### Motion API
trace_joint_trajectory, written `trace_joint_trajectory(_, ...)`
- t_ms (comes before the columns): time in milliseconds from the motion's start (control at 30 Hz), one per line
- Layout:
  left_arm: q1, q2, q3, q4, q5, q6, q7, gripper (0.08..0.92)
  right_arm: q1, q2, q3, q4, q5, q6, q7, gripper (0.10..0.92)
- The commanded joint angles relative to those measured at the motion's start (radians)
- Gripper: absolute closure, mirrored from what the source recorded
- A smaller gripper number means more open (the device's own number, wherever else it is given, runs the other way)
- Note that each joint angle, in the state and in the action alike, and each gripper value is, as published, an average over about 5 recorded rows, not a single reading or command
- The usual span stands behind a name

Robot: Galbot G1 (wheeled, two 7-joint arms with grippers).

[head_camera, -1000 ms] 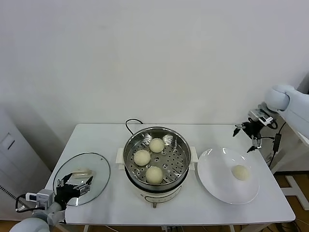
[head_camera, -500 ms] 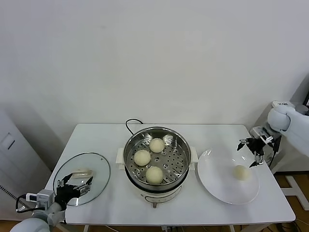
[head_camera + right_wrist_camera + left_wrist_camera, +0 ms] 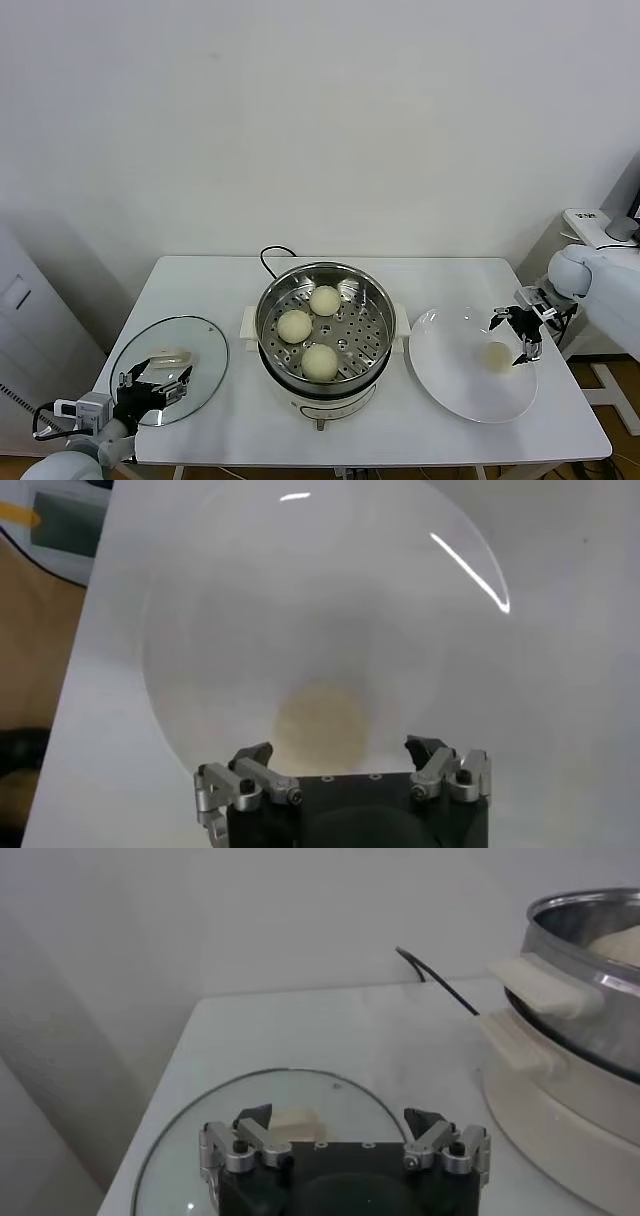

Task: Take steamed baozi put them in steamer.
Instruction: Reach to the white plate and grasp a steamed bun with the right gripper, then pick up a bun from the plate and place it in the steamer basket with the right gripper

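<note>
The steamer (image 3: 372, 336) stands mid-table with three steamed baozi on its perforated tray: one at the back (image 3: 324, 300), one on the left (image 3: 294, 325), one in front (image 3: 319, 361). A fourth baozi (image 3: 496, 355) lies on the white plate (image 3: 455, 385) to the right. My right gripper (image 3: 513, 332) hovers open just above that bun. In the right wrist view the bun (image 3: 320, 718) sits on the plate (image 3: 250, 600) just ahead of the open right gripper (image 3: 341, 750), apart from both fingers. My left gripper (image 3: 153, 383) rests open and empty at the front left.
A round glass lid (image 3: 195, 345) with a cream handle (image 3: 293, 1120) lies flat at the front left, under the left gripper (image 3: 338, 1116). The steamer's side handle and steel wall (image 3: 580, 958) rise beside it. A black cord (image 3: 270, 256) runs behind the steamer.
My right gripper has come down from the table's back right corner to just over the baozi on the plate, still open. The left arm and the buns have not moved.
</note>
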State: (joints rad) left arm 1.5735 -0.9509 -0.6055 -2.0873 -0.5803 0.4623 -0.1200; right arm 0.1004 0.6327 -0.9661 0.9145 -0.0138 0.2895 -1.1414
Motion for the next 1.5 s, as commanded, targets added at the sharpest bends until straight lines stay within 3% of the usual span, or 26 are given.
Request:
trace_joint_trajectory(33,0.001,0.001,0.000,0.001,0.001,0.000,0.000,0.177,-0.075,0.012,0.065,-0.019,-0.041,-0.001,0.012,0.203)
trace_joint_trajectory(167,0.001,0.002,0.000,0.002,0.001,0.001,0.000,0.177,-0.099,0.024,0.094,-0.034,-0.060,-0.004,0.012,0.221)
trace_joint_trajectory(567,0.002,0.001,0.000,0.003,0.002,0.001,0.000,0.177,-0.114,0.043,0.125,-0.058,-0.083,-0.018,0.006,0.461)
trace_joint_trajectory(800,0.005,-0.006,0.000,-0.002,0.006,0.003,-0.001,0.177,-0.076,0.022,0.088,-0.015,-0.045,-0.043,-0.009,0.540)
trace_joint_trajectory(1000,0.009,-0.007,-0.002,-0.011,0.009,0.010,-0.004,0.177,0.067,-0.064,-0.086,0.143,0.128,-0.137,-0.027,0.548)
trace_joint_trajectory(1200,0.006,-0.006,-0.001,-0.020,0.012,0.019,-0.010,0.177,0.466,-0.142,-0.440,0.360,0.369,-0.282,-0.034,0.549)
trace_joint_trajectory(1500,0.004,-0.006,0.004,-0.026,0.015,0.023,-0.012,0.177,0.930,-0.061,-0.804,0.556,0.614,-0.515,0.005,0.548)
